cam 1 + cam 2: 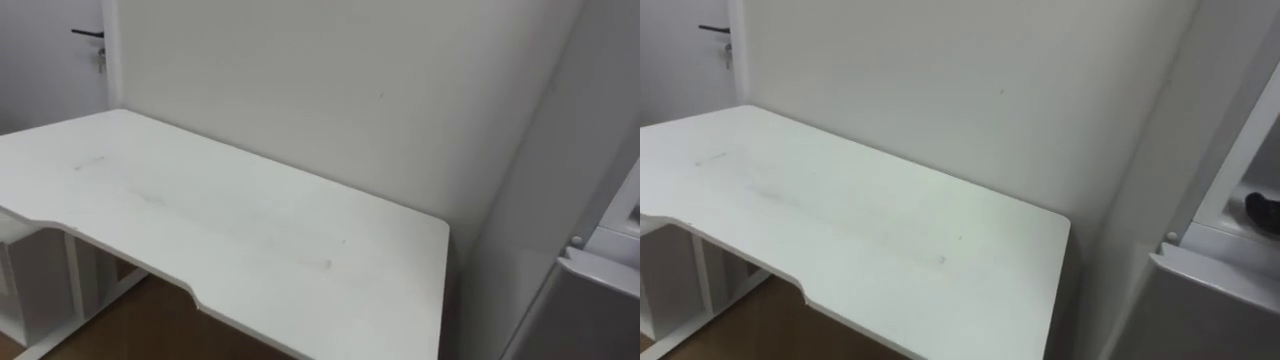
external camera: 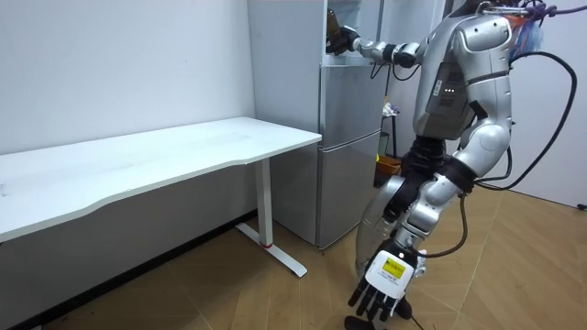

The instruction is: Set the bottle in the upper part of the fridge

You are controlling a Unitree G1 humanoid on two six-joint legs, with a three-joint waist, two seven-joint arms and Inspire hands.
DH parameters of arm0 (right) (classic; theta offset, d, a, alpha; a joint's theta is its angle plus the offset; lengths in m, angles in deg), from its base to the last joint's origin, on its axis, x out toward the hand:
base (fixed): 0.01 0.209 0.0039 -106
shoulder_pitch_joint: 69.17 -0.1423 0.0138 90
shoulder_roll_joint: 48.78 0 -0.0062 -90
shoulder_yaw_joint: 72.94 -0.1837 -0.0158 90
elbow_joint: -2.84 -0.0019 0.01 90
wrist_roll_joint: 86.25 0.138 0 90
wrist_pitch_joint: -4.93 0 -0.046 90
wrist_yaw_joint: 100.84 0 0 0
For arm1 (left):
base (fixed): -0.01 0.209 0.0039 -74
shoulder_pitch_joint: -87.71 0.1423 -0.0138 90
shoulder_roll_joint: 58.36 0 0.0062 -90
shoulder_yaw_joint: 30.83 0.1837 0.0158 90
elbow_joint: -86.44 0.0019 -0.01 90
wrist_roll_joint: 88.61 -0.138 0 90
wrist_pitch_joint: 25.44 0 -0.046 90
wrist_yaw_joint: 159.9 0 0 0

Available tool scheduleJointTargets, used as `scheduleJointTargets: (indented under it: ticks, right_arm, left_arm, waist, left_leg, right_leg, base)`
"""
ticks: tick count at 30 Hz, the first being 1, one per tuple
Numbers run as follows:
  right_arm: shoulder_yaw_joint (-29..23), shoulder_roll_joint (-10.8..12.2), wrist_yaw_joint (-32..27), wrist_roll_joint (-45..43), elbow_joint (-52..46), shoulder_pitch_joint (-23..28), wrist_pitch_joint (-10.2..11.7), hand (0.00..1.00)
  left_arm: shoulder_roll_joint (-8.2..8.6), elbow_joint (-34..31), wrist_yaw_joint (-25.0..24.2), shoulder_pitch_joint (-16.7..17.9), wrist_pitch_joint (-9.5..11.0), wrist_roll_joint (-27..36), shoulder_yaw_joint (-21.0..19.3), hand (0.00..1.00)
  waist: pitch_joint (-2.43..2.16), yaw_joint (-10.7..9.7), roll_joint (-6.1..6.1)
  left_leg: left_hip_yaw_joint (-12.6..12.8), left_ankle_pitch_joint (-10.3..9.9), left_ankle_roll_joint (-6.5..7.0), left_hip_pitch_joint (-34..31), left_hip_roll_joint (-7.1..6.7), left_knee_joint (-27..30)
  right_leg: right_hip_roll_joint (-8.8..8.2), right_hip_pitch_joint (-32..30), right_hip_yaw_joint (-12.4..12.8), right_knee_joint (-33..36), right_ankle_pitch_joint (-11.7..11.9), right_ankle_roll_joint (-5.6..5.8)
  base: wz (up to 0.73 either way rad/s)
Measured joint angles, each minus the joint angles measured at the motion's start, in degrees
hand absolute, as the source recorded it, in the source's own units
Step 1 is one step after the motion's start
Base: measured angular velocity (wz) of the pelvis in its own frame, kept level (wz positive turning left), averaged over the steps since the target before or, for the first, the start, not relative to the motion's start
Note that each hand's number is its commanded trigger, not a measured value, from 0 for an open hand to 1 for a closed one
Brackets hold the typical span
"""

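Left hand [image 2: 383,284] hung low before the tall silver fridge [image 2: 348,147], fingers loose, empty; right hand [image 2: 343,40] lay inside its upper compartment, grip indiscernible.

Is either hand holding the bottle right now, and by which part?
Cannot tell for the right hand, which reaches into the upper part of the fridge. The left hand hangs open and empty.
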Motion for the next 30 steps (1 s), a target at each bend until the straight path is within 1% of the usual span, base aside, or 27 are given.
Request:
scheduleJointTargets:
  ticks: [2,4,6,7,8,9,10,12,16,18,22,25,27,28,30]
  right_arm:
    - [-0.01,-0.65,-0.01,0.40,-0.02,-0.12,0.00,0.00]
    - [0.00,-1.10,-0.01,0.64,-0.02,-0.40,0.01,0.00]
    - [-0.01,-1.65,-0.11,0.98,-0.03,-1.40,0.10,0.00]
    - [-0.01,-1.66,-0.23,1.14,-0.04,-1.61,0.10,0.00]
    - [-0.01,-1.72,-0.43,1.25,-0.03,-2.32,0.10,0.00]
    - [-0.01,-1.72,-0.60,1.18,-0.03,-2.64,0.10,0.00]
    - [-0.02,-1.75,-0.76,1.22,-0.03,-3.05,0.14,0.00]
    - [-0.08,-1.88,-0.76,1.56,-0.03,-3.51,0.34,0.00]
    - [-0.09,-2.38,-0.63,2.24,0.01,-3.53,0.39,0.00]
    - [-0.34,-2.87,0.12,2.24,0.01,-3.52,0.39,0.00]
    - [-0.34,-3.39,2.32,2.23,0.01,-3.48,0.39,0.00]
    - [-0.34,-3.61,3.33,2.23,0.02,-3.44,0.39,0.00]
    - [-0.36,-3.66,3.74,2.23,0.02,-3.37,0.38,0.00]
    - [-0.52,-3.69,3.89,2.23,0.02,-3.20,0.38,0.00]
    - [-1.95,-3.69,5.13,2.23,0.02,-2.94,0.37,0.00]
  left_arm:
    - [-0.01,-0.01,0.27,-0.45,0.00,-0.02,0.01,0.00]
    - [-0.03,-0.26,0.50,-0.83,-0.02,-0.15,0.07,0.00]
    - [-0.12,-0.49,0.51,-1.57,-0.02,-0.14,1.23,0.00]
    - [-0.14,-0.50,0.52,-1.72,-0.03,-0.15,1.49,0.00]
    - [-0.14,-0.49,0.53,-2.04,-0.04,-0.07,2.12,0.00]
    - [-0.11,-0.50,0.51,-2.11,-0.04,-0.02,2.37,0.00]
    - [-0.11,-0.50,0.52,-2.11,-0.06,-0.02,2.73,0.00]
    - [-0.12,-0.50,0.64,-2.20,-0.25,-0.02,2.82,0.00]
    - [-0.10,-0.52,0.62,-2.43,-1.68,-0.24,3.23,0.00]
    - [-0.11,-0.50,0.62,-2.95,-2.49,-0.31,3.23,0.00]
    - [-0.11,0.00,0.61,-3.56,-3.41,-0.32,3.28,0.00]
    - [-0.11,0.00,0.59,-3.64,-3.71,-0.32,3.28,0.00]
    - [-0.11,0.00,0.58,-3.95,-4.39,-0.32,3.27,0.00]
    - [-0.11,0.00,0.58,-4.21,-4.72,-0.33,3.25,0.00]
    - [-0.11,-0.02,0.61,-4.48,-4.76,-0.31,3.23,0.00]
  waist:
    - [-0.08,-0.20,0.20]
    - [-0.06,-0.05,0.55]
    - [-0.05,-0.08,1.54]
    - [-0.12,-0.08,1.74]
    - [-0.11,-0.17,2.48]
    - [-0.05,-0.18,2.87]
    - [-0.06,-0.22,3.45]
    - [-0.06,-0.24,3.99]
    - [-0.08,-0.49,4.35]
    - [-0.10,-0.63,4.44]
    - [-0.18,-0.66,4.72]
    - [-0.19,-0.81,4.74]
    - [-0.19,-0.87,4.74]
    - [-0.19,-0.87,4.74]
    - [-0.19,-0.80,4.74]
  left_leg:
    - [-0.48,-0.01,0.02,-1.30,-0.01,0.69]
    - [-0.48,-0.02,0.06,-2.14,0.00,1.07]
    - [-0.49,-0.09,0.18,-3.54,0.17,1.96]
    - [-0.42,-0.09,0.19,-3.77,0.18,2.02]
    - [-0.46,-0.12,0.26,-4.28,0.21,2.41]
    - [-0.48,-0.15,0.29,-4.37,0.20,2.51]
    - [-0.45,-0.14,0.29,-4.43,0.10,2.52]
    - [-0.59,-0.14,0.29,-4.51,-0.27,2.49]
    - [-0.82,-0.14,0.28,-4.85,-0.48,2.56]
    - [-2.22,-0.12,0.24,-5.38,-1.27,2.61]
    - [-2.31,-0.08,0.18,-5.28,-1.27,2.68]
    - [-2.31,-0.07,0.18,-5.22,-1.27,2.68]
    - [-2.33,-0.07,0.18,-5.14,-1.25,2.68]
    - [-2.34,-0.07,0.18,-5.04,-1.23,2.67]
    - [-2.35,-0.07,0.18,-5.01,-1.24,2.67]
  right_leg:
    - [0.04,-0.88,-0.42,0.19,-0.02,-0.08]
    - [-0.11,-1.68,-0.42,0.78,-0.06,-0.13]
    - [-0.04,-2.87,-0.35,1.08,0.09,-0.12]
    - [-0.03,-3.14,-0.25,1.11,0.17,-0.11]
    - [-0.03,-3.42,-0.37,1.15,0.33,-0.10]
    - [-0.03,-3.51,-0.30,1.17,0.37,-0.07]
    - [-0.14,-3.65,-0.17,1.22,0.42,-0.01]
    - [-0.74,-4.42,0.02,2.45,0.37,0.04]
    - [-0.99,-4.78,-0.15,2.86,0.25,0.11]
    - [-1.06,-5.09,-0.53,2.89,0.26,0.11]
    - [-1.08,-4.97,-0.71,2.94,0.25,0.09]
    - [-1.09,-4.81,-0.99,2.92,0.18,0.00]
    - [-1.13,-4.63,-1.32,2.88,0.15,-0.04]
    - [-1.09,-4.50,-1.31,2.83,0.12,-0.04]
    - [-1.07,-4.46,-1.29,2.83,0.09,-0.03]
  base:
    - [0.07]
    - [0.02]
    - [-0.02]
    - [-0.05]
    - [-0.04]
    - [0.00]
    - [0.00]
    - [-0.02]
    - [0.04]
    - [0.09]
    - [0.01]
    - [0.00]
    - [0.02]
    - [0.04]
    - [0.02]
